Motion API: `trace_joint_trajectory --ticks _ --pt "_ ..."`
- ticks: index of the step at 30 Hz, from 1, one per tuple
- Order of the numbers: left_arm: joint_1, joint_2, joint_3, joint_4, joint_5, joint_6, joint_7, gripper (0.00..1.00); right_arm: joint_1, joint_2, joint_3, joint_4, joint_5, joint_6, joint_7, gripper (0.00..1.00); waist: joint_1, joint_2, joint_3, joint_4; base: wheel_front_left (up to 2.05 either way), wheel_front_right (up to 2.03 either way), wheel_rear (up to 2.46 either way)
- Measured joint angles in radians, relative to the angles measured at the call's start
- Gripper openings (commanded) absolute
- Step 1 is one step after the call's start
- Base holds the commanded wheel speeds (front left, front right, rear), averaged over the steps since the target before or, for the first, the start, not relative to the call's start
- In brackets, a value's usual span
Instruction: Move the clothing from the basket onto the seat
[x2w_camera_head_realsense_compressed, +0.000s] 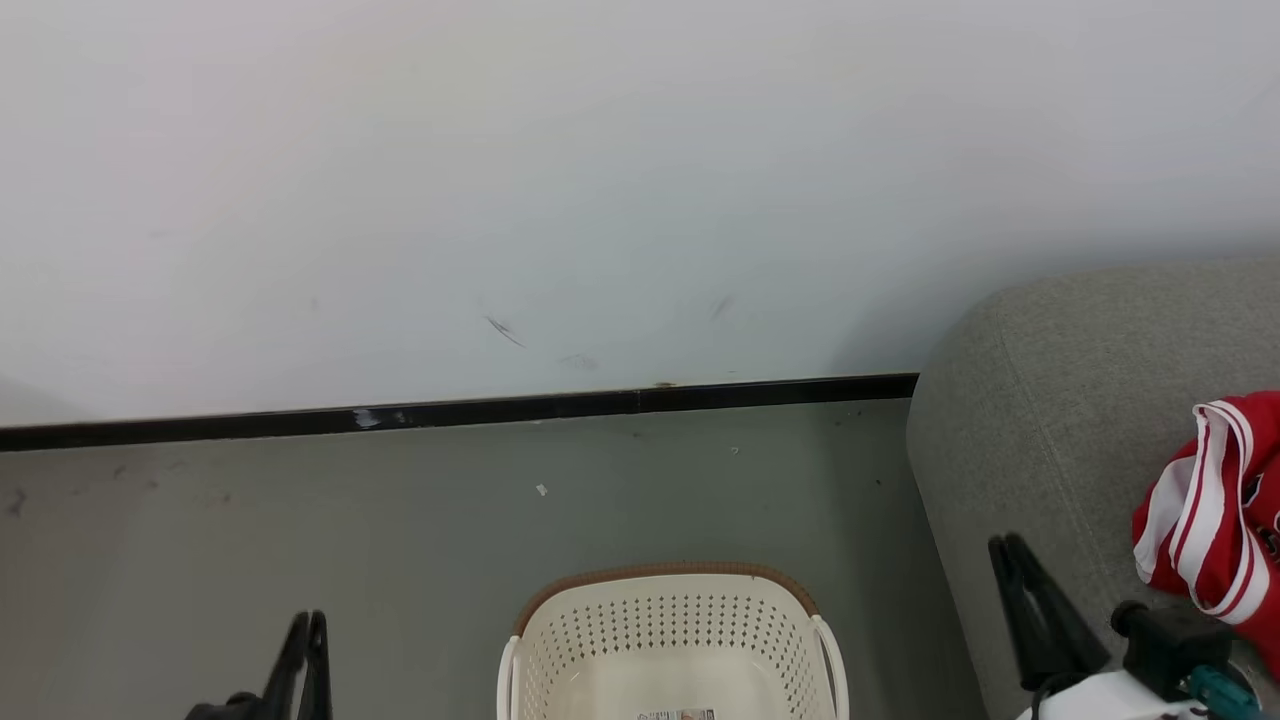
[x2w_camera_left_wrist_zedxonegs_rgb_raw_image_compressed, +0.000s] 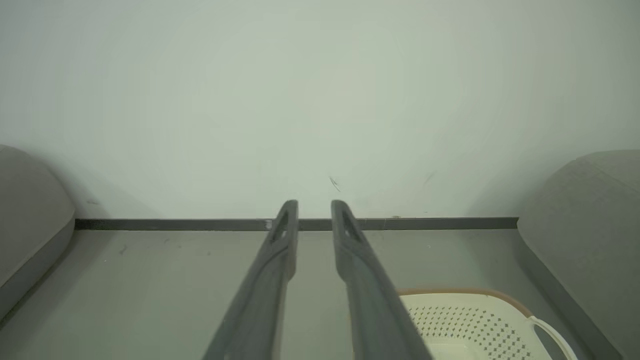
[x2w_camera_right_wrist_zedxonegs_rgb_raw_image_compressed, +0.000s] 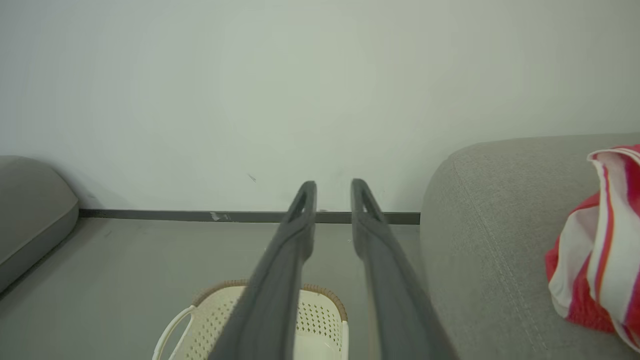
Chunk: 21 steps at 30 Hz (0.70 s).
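The clothing (x2w_camera_head_realsense_compressed: 1215, 500) is lying bunched on the seat (x2w_camera_head_realsense_compressed: 1020, 400), back from its rounded corner. The basket (x2w_camera_head_realsense_compressed: 670, 620) is standing on the floor just beside the seat's edge. The left gripper (x2w_camera_left_wrist_zedxonegs_rgb_raw_image_compressed: 315, 207) and right gripper (x2w_camera_right_wrist_zedxonegs_rgb_raw_image_compressed: 333, 187) are hovering with fingers narrowly parted, holding nothing. The basket's visible part is looking empty, so checking its hidden bottom before stopping seems wise.

clothing (x2w_camera_head_realsense_compressed: 1205, 515) on seat (x2w_camera_head_realsense_compressed: 1040, 420) | basket (x2w_camera_head_realsense_compressed: 660, 625) on floor (x2w_camera_head_realsense_compressed: 380, 560), left of seat | wall (x2w_camera_head_realsense_compressed: 600, 180) behind
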Motion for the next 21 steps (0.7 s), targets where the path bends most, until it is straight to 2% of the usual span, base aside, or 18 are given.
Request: trace_joint_trajectory --ticks 4,11,21 --pt "0.025 -0.026 -0.009 0.04 -0.001 0.0 0.0 0.0 0.029 0.011 0.008 0.043 0.0 0.0 0.0 0.0 0.0 0.0 0.0 0.0 0.0 0.0 0.0" --pt "0.029 -0.029 0.007 0.056 -0.063 -0.016 0.024 0.0 0.037 0.012 0.021 0.042 0.062 0.0 0.0 0.0 0.0 0.0 0.001 -0.001 0.0 0.0 0.0" --pt "0.011 -0.039 0.028 0.068 -0.219 -0.043 0.064 0.0 0.037 0.011 0.034 0.034 0.246 0.0 0.012 0.0 0.0003 0.0 0.003 -0.005 0.0 0.0 0.0"
